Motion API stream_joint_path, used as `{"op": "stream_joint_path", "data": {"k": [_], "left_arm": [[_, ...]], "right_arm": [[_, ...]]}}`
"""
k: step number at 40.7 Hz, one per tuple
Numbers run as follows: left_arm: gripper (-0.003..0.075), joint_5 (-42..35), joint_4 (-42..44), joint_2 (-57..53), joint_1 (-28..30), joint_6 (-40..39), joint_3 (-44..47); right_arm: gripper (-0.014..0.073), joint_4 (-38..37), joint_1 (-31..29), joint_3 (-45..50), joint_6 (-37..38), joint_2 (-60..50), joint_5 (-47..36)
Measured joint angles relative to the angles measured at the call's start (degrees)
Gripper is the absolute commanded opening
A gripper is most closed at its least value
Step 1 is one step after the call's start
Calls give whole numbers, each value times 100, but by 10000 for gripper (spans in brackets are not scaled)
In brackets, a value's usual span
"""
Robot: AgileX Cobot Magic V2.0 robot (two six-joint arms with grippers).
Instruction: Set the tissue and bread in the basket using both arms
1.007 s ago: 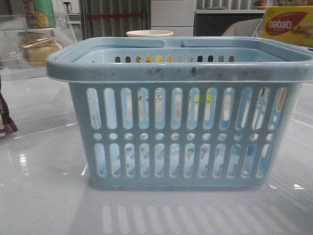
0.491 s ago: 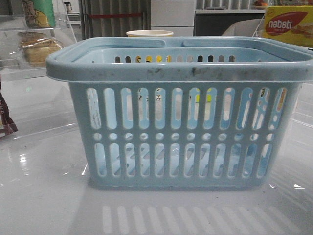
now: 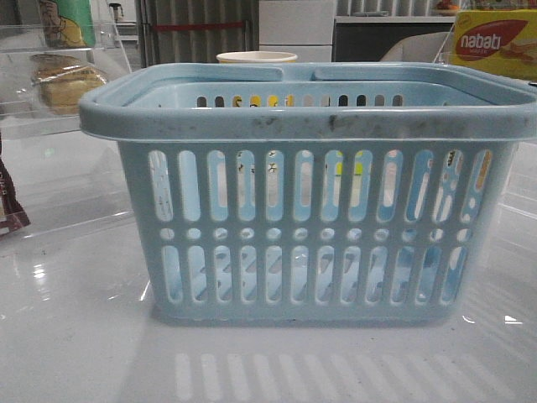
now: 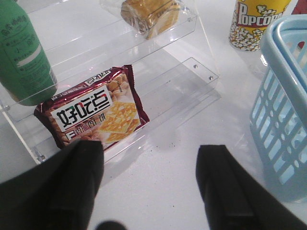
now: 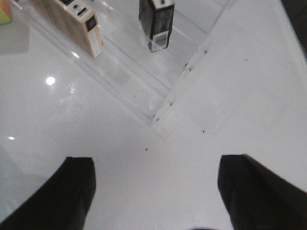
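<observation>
While basket (image 3: 310,210) fills front, wrist shows bread (image 4: 151,14) (shelved).

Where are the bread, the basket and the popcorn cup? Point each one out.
bread (image 4: 149,13): left wrist view, on the wrapped loaf's cut face, on the clear shelf.
basket (image 3: 310,122): front view, on the near rim, scuffed part.
popcorn cup (image 4: 253,21): left wrist view, on the printed yellow side.

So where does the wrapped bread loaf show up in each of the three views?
Front view: the bread sits at upper left, on a clear acrylic shelf left of the basket.
Left wrist view: bread at the top edge, on the same shelf.
Right wrist view: not in it.
Shared landmark: the light-blue basket.
</observation>
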Motion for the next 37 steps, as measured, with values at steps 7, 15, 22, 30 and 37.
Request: {"op": "stream_joint_path", "data": {"k": [7,15,22,30,37], "left_arm": [[487,0,-10,0,0,0,0],[487,0,-10,0,0,0,0],[487,0,-20,0,0,0,0],[487,0,-28,0,0,0,0],[487,-10,-28,0,0,0,0]], "right_arm": [[624,0,-86,-832,12,928,-156],[624,0,-86,-1543,12,1811,-415],[624,0,-86,-1969,12,2459,-481],[624,79,-86,-2247,12,2957,-512],[624,326,-86,-2310,12,3287,-730]]}}
